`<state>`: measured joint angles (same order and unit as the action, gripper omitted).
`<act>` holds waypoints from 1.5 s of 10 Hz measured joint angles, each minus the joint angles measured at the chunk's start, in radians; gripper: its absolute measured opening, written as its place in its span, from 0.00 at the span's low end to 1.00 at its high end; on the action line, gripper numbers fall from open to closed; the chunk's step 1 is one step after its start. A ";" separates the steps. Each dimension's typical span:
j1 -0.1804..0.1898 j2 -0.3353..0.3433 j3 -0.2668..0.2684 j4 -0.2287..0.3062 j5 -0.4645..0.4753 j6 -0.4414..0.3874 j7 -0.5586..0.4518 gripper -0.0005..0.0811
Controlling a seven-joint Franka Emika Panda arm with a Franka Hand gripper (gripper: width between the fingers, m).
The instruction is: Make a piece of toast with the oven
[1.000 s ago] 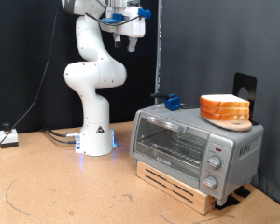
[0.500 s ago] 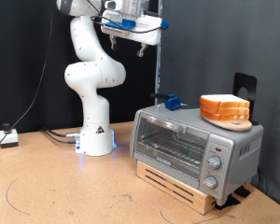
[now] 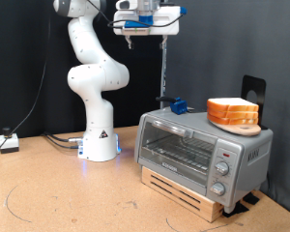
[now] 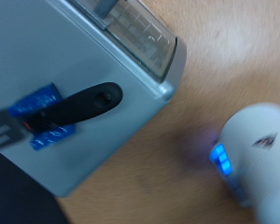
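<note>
The oven (image 3: 203,147) is a silver box with a glass door, a silver-grey handle and round knobs, standing at the exterior view's right with its door shut. In the wrist view, the oven's flat silver top (image 4: 84,56) fills much of the picture. My gripper (image 3: 148,27) hangs high at the exterior view's top, well above the oven's left end, and is wide open with nothing in it. No fingers show in the wrist view. The single piece of toast is out of view.
A thick stack of bread slices (image 3: 233,113) rests on the oven's top, to the right. A small blue block (image 3: 176,105) (image 4: 45,117) with a black bar (image 4: 82,104) lies at the top's left end. The oven stands on a wooden slat base (image 3: 184,188). The white arm base (image 3: 99,145) (image 4: 257,154) glows blue.
The hand has swung from near the arm's upper links towards the exterior view's right. It now hangs above the oven's left end. Nothing on the oven has moved.
</note>
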<state>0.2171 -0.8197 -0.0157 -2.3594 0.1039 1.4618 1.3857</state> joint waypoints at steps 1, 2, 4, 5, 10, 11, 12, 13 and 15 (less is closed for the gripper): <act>0.018 0.013 -0.010 0.002 -0.022 0.004 -0.094 0.99; 0.012 0.013 -0.008 0.001 -0.013 0.004 -0.052 0.99; 0.039 0.002 -0.046 -0.012 0.020 0.020 -0.228 0.99; 0.052 -0.009 -0.072 -0.033 -0.006 0.065 -0.352 0.99; 0.071 -0.007 -0.113 -0.075 -0.038 0.139 -0.577 0.99; 0.089 0.018 -0.134 -0.064 -0.038 0.125 -0.659 0.99; 0.090 0.054 -0.135 -0.065 -0.068 0.149 -0.664 0.99; 0.083 0.094 -0.115 -0.061 -0.091 0.171 -0.651 0.99; 0.091 0.084 -0.131 -0.067 -0.041 0.192 -0.713 0.99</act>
<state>0.3078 -0.7357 -0.1470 -2.4268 0.0630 1.6535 0.6729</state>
